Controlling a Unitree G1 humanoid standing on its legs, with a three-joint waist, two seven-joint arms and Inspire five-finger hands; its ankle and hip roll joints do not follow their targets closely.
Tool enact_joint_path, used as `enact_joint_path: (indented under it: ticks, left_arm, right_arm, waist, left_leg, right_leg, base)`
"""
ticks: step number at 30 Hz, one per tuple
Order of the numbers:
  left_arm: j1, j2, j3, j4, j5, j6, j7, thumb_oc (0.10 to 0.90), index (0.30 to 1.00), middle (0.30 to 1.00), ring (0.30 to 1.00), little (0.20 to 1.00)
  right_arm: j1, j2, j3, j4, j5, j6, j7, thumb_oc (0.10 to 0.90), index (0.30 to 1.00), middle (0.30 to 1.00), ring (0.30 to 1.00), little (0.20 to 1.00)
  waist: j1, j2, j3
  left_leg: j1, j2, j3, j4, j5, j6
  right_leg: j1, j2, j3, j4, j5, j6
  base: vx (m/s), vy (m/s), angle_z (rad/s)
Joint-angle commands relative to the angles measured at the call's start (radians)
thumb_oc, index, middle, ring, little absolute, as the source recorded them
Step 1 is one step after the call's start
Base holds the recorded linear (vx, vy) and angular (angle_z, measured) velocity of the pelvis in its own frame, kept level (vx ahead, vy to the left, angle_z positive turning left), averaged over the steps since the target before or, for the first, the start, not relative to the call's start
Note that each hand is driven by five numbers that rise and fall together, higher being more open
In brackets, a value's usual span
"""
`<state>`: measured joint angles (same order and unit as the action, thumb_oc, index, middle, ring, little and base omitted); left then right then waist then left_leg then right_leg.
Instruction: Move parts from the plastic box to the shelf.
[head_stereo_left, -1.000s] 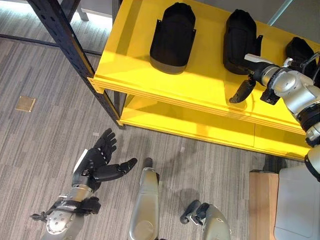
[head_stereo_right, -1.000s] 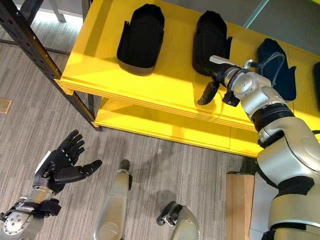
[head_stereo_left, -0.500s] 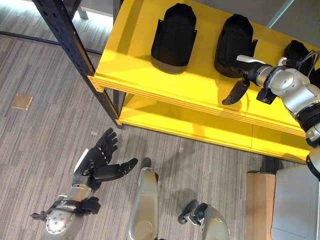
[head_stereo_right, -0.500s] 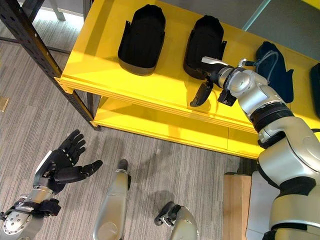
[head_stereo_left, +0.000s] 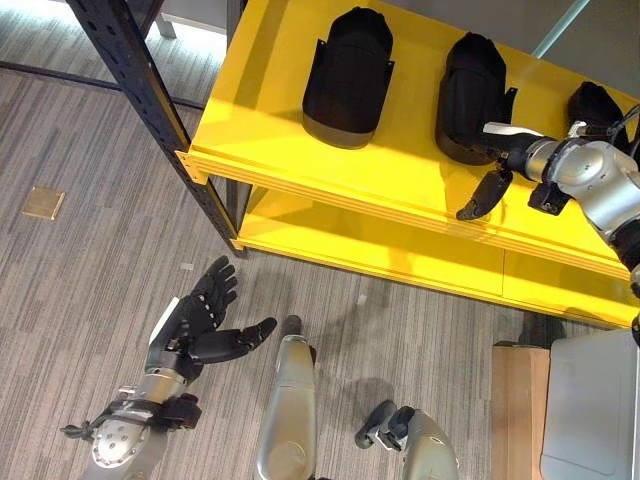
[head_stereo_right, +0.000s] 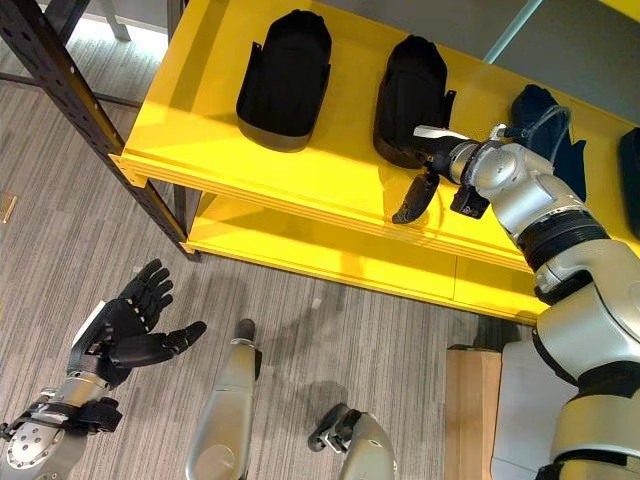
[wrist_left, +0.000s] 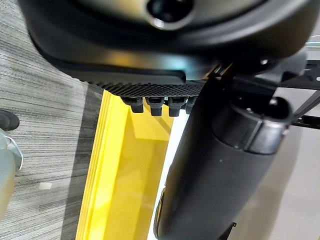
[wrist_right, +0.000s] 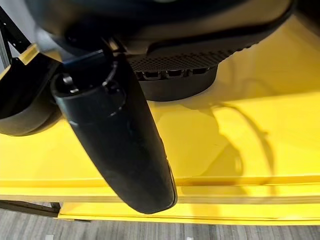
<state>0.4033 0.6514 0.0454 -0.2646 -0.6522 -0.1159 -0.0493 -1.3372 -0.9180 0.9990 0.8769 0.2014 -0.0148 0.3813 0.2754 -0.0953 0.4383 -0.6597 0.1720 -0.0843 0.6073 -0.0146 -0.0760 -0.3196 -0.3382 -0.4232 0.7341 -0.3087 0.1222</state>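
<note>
Several black moulded parts lie on the top board of the yellow shelf (head_stereo_left: 400, 170). The left part (head_stereo_left: 347, 75) lies alone. My right hand (head_stereo_left: 503, 152) reaches to the lower end of the middle part (head_stereo_left: 470, 85), fingers straight against it and thumb (head_stereo_left: 482, 193) hanging down over the board. The same part (wrist_right: 175, 89) shows just past the fingers in the right wrist view. A third part (head_stereo_left: 593, 100) lies behind my right forearm. My left hand (head_stereo_left: 195, 320) hangs open and empty, high over the floor. The pale grey plastic box (head_stereo_left: 590, 410) stands at the lower right.
A lower yellow board (head_stereo_left: 400, 250) runs under the top one. A black perforated upright (head_stereo_left: 140, 90) carries the shelf's left corner. A wooden block (head_stereo_left: 518, 400) sits beside the box. A small tan plate (head_stereo_left: 43, 203) is set in the grey striped floor.
My right hand nudged the middle part leftwards, then swung back right; the part now lies slightly lower and more tilted than a second ago. The left hand has not moved.
</note>
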Motion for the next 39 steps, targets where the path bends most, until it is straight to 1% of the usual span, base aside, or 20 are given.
enact_joint_path:
  ticks: [1, 11, 17, 29, 35, 36, 38, 39]
  left_arm:
    - [-0.023, 0.016, 0.078, -0.065, 0.022, -0.067, -0.025, 0.900, 1.000, 1.000, 1.000, 1.000]
    - [-0.024, 0.014, 0.086, -0.065, 0.023, -0.064, -0.025, 0.900, 1.000, 1.000, 1.000, 1.000]
    - [-0.027, 0.017, 0.088, -0.063, 0.022, -0.063, -0.024, 0.900, 1.000, 1.000, 1.000, 1.000]
    - [-0.029, 0.023, 0.095, -0.061, 0.022, -0.064, -0.027, 0.900, 1.000, 1.000, 1.000, 1.000]
    - [-0.031, 0.020, 0.095, -0.053, 0.024, -0.067, -0.020, 0.900, 1.000, 1.000, 1.000, 1.000]
    - [-0.033, 0.018, 0.096, -0.054, 0.025, -0.067, -0.016, 0.900, 1.000, 1.000, 1.000, 1.000]
    - [-0.033, 0.017, 0.096, -0.053, 0.022, -0.068, -0.014, 0.900, 1.000, 1.000, 1.000, 1.000]
    - [-0.031, 0.017, 0.099, -0.052, 0.018, -0.071, -0.009, 0.900, 1.000, 1.000, 1.000, 1.000]
  right_arm:
    - [-0.021, -0.061, -0.015, 0.007, 0.042, 0.009, -0.001, 0.900, 1.000, 1.000, 1.000, 1.000]
    - [-0.014, -0.063, -0.027, 0.003, 0.045, 0.015, -0.002, 0.900, 1.000, 1.000, 1.000, 1.000]
    - [-0.014, -0.049, -0.032, 0.002, 0.045, 0.016, -0.001, 0.900, 1.000, 1.000, 1.000, 1.000]
    - [-0.005, -0.055, -0.029, -0.043, 0.084, 0.028, 0.017, 0.900, 1.000, 1.000, 1.000, 1.000]
    - [-0.021, -0.060, -0.037, -0.030, 0.073, 0.015, -0.017, 0.900, 1.000, 1.000, 1.000, 1.000]
    - [-0.029, -0.058, -0.040, -0.014, 0.048, 0.007, -0.026, 0.900, 1.000, 1.000, 1.000, 1.000]
    - [-0.043, -0.061, -0.039, -0.016, 0.040, 0.007, -0.038, 0.900, 1.000, 1.000, 1.000, 1.000]
    - [-0.065, -0.058, -0.039, 0.003, 0.025, 0.000, -0.059, 0.900, 1.000, 1.000, 1.000, 1.000]
  waist:
    - [-0.005, -0.003, -0.023]
    - [-0.005, -0.006, -0.024]
    - [-0.002, -0.009, -0.024]
    - [0.003, -0.015, -0.023]
    - [0.001, -0.017, -0.023]
    - [0.001, -0.017, -0.023]
    - [-0.002, -0.018, -0.025]
    - [-0.003, -0.020, -0.027]
  left_leg:
    - [0.012, 0.057, -0.058, 0.082, -0.105, -0.016]
    - [0.008, 0.056, -0.060, 0.081, -0.106, -0.015]
    - [0.004, 0.056, -0.062, 0.085, -0.108, -0.014]
    - [0.003, 0.052, -0.062, 0.082, -0.109, -0.010]
    - [0.002, 0.053, -0.062, 0.085, -0.110, -0.009]
    - [0.004, 0.053, -0.061, 0.083, -0.110, -0.010]
    - [0.004, 0.055, -0.060, 0.085, -0.110, -0.010]
    - [0.005, 0.056, -0.060, 0.086, -0.111, -0.010]
  right_leg:
    - [-0.051, 0.011, 0.088, -0.068, 0.156, 0.041]
    - [-0.047, 0.011, 0.086, -0.071, 0.156, 0.041]
    - [-0.046, 0.012, 0.081, -0.071, 0.157, 0.041]
    - [-0.043, 0.011, 0.076, -0.077, 0.161, 0.043]
    - [-0.042, 0.013, 0.081, -0.077, 0.162, 0.042]
    - [-0.041, 0.014, 0.081, -0.080, 0.162, 0.043]
    - [-0.042, 0.014, 0.081, -0.079, 0.163, 0.042]
    - [-0.041, 0.016, 0.080, -0.081, 0.164, 0.042]
  base:
    - [0.00, 0.000, 0.00]
    - [0.00, 0.000, 0.00]
    - [0.00, 0.000, 0.00]
    - [0.00, 0.000, 0.00]
    - [0.00, 0.000, 0.00]
    - [0.00, 0.000, 0.00]
    - [0.00, 0.000, 0.00]
    - [0.00, 0.000, 0.00]
